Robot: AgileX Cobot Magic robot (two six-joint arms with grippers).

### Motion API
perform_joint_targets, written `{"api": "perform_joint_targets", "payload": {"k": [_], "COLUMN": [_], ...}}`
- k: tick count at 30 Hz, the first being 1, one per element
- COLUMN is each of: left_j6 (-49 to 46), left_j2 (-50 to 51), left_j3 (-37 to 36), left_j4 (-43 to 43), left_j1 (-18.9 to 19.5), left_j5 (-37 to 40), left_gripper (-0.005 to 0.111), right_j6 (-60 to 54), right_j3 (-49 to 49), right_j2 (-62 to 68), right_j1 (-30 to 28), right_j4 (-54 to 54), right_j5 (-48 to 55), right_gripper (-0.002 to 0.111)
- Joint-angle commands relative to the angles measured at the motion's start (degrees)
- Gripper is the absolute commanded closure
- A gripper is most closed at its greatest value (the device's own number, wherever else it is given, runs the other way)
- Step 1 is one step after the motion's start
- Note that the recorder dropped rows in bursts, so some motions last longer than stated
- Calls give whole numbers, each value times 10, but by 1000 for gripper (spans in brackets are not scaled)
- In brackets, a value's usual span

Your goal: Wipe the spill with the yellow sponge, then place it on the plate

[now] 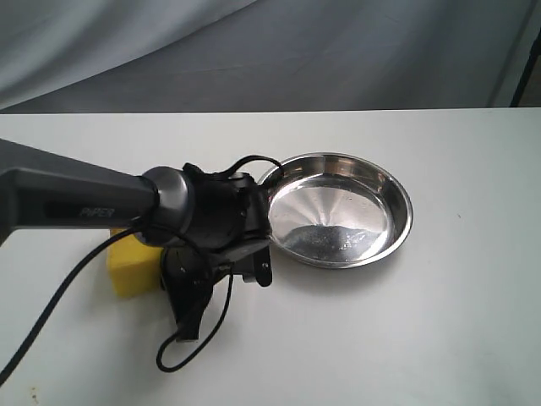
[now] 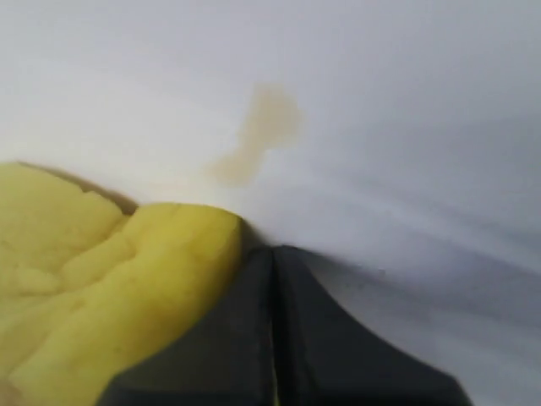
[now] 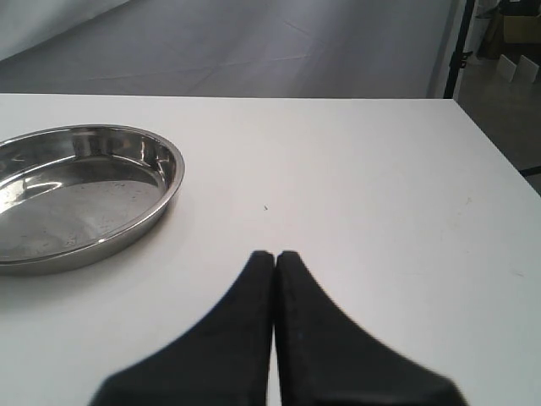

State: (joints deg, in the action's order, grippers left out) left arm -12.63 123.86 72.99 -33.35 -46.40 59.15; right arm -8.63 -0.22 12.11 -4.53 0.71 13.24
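The yellow sponge (image 1: pixel 133 271) lies on the white table left of the plate (image 1: pixel 407 205), partly under my left arm. In the left wrist view the sponge (image 2: pixel 101 288) bulges, crumpled, against the side of my left gripper (image 2: pixel 275 250). Its jaws are pressed together with a thin yellow sliver in the gap. Just beyond the tips the spill (image 2: pixel 264 128) shows as a pale amber smear with a tail towards the sponge. The exterior view hides the spill behind the arm. My right gripper (image 3: pixel 275 254) is shut on nothing, well above the table beside the plate (image 3: pixel 175 173).
A black cable (image 1: pixel 196 342) loops from the left arm down onto the table in front of the sponge. The table's far edge meets a grey cloth backdrop (image 1: pixel 270 51). The plate's bowl holds nothing.
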Motion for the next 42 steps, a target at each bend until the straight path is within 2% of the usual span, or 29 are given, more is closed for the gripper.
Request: {"api": "perform_joint_targets", "payload": {"k": [1, 12, 20, 23, 25, 31, 34, 38, 42], "left_j6": [-17, -10, -8, -12, -16, -60, -44, 102, 173], "left_j2": [3, 3, 3, 3, 3, 3, -12, -72, -121], "left_j3": [0, 0, 0, 0, 0, 0, 0, 0, 0], "left_j4": [15, -2, 5, 16, 53, 72, 41, -49, -64], "left_j1": [44, 165, 208, 208, 199, 128, 104, 117, 151], "left_j5": [-47, -107, -127, -140, -166, -171, -171, -182, -205], "left_gripper": [107, 107, 107, 107, 107, 107, 107, 107, 104], "right_j6": [0, 0, 0, 0, 0, 0, 0, 0, 0], "right_j3": [2, 2, 2, 2, 2, 2, 2, 2, 2], "right_j2": [2, 2, 2, 2, 2, 2, 2, 2, 2], "right_j1": [-2, -2, -2, -2, -2, -2, -2, -2, -2], "right_j4": [-3, -3, -3, -3, -3, -3, -3, -3, -3], "right_j5": [-5, -5, -5, -5, -5, -5, -5, -5, -5], "right_gripper": [108, 108, 108, 108, 108, 108, 108, 108, 108]}}
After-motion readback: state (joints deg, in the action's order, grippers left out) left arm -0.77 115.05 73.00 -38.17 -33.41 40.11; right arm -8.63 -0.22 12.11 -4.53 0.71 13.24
